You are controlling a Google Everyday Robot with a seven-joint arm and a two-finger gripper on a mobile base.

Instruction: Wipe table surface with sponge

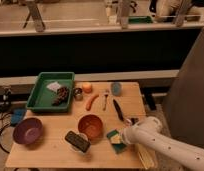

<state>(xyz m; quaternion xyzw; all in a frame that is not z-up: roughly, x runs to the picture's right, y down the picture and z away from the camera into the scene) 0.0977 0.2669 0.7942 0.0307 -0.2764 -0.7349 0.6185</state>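
Gripper (122, 136) at sponge (115, 138) (beside orange bowl (90, 126)); hold cannot be told. Probably mid-wipe; next: press, sweep across table surface (50, 150).

views: 1 | camera view: set high, aimed obliquely down over the table surface (60, 150) toward the far ledge (95, 29) | range: whole tabletop framed from mid-distance | gripper (120, 138): seen low, right of centre, at the sponge (113, 135)
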